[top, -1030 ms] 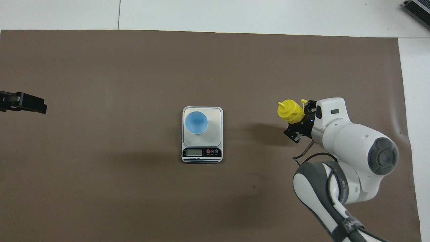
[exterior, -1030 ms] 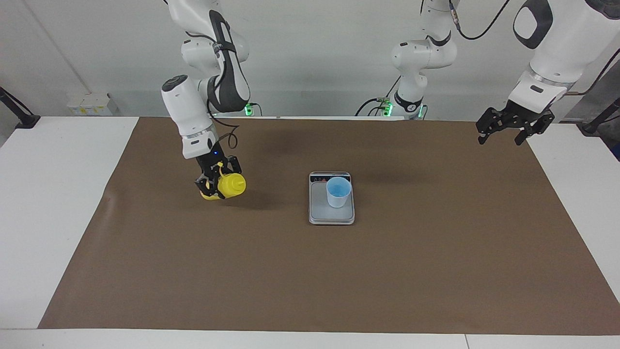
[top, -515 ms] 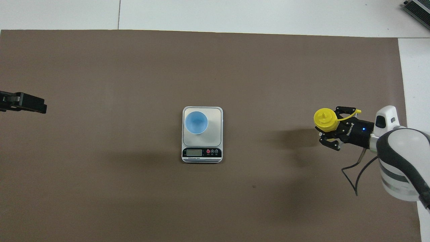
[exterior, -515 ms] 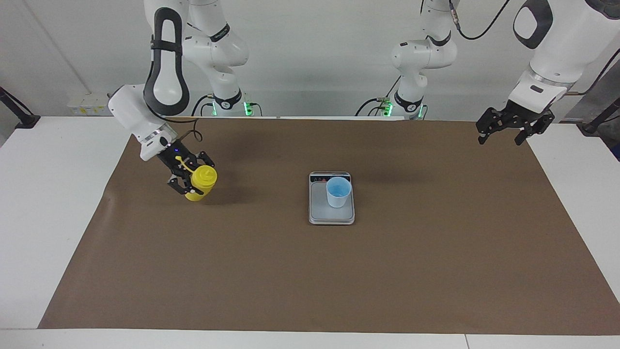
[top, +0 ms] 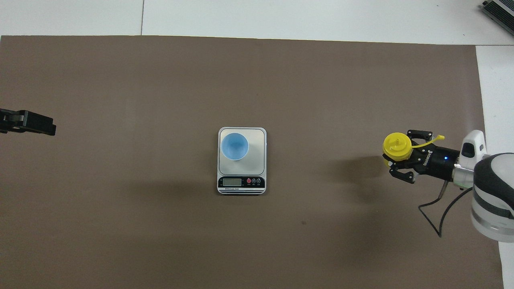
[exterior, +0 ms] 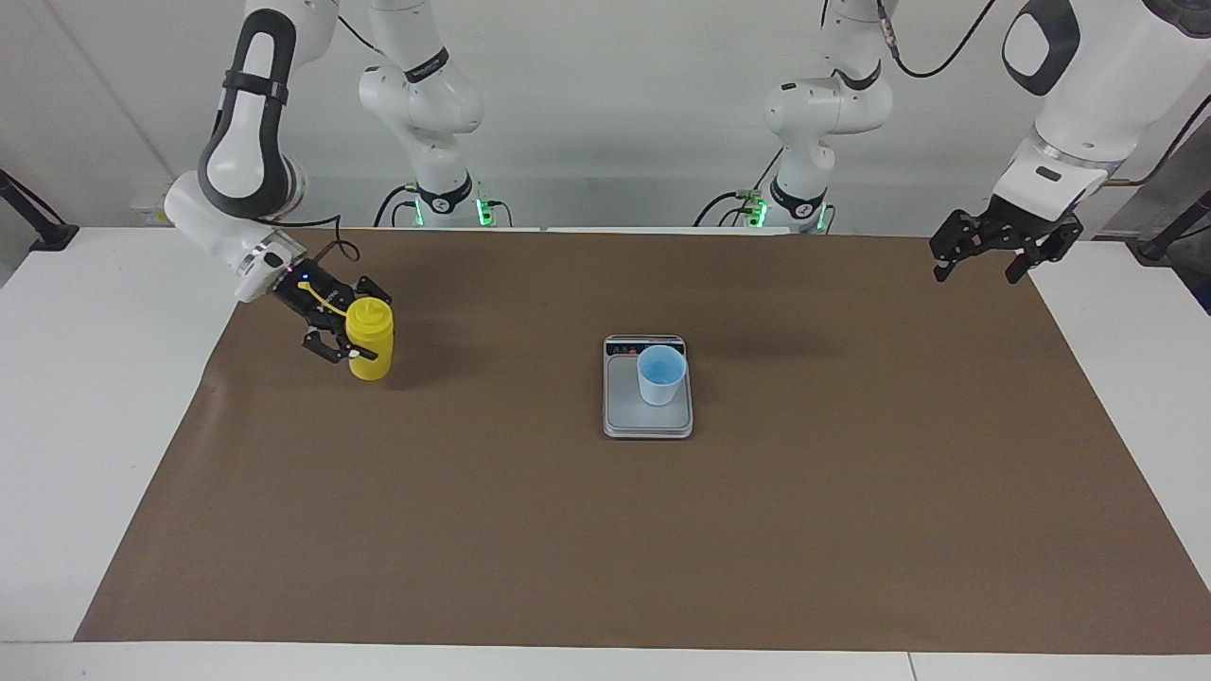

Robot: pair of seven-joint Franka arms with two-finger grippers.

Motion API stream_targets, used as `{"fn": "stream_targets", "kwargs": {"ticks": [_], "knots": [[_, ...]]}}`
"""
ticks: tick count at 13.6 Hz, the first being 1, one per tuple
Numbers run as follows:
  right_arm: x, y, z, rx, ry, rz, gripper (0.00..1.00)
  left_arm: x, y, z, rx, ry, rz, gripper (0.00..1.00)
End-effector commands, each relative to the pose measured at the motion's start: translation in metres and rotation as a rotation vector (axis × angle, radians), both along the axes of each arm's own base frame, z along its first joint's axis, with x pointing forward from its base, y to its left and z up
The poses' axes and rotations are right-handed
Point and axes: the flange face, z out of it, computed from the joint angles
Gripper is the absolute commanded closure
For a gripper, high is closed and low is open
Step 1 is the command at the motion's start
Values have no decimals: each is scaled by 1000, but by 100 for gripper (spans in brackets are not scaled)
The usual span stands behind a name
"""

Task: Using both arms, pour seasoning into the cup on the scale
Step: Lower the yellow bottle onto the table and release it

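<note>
Facing view | my right gripper [exterior: 352, 333] clenched on seasoning bottle [exterior: 369, 338], near mat's [exterior: 605, 530] right-arm edge | my left gripper [exterior: 984, 248] released, waiting over the other edge | cup [exterior: 660, 375] on scale [exterior: 647, 421], mid-mat, well apart from both

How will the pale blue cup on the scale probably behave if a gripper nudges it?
The cup looks like thin plastic, so it is probably light and slides easily on the scale's smooth plate. Its narrower base suggests it may tip under a high push.

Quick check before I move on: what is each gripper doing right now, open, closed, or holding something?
Right gripper: jaws closed on the yellow bottle, upright at the right arm's end of the mat.
Left gripper: open, empty, waiting above the mat's edge.
</note>
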Motion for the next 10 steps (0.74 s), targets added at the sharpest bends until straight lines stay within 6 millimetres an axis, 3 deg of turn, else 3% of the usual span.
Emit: {"fn": "stream_targets", "kwargs": {"ticks": [1, 10], "knots": [[-8, -11, 0, 62, -51, 3, 52, -9, 1, 2, -15, 3, 8, 0], [-15, -28, -50, 201, -87, 13, 52, -9, 1, 2, -15, 2, 7, 0]]}}
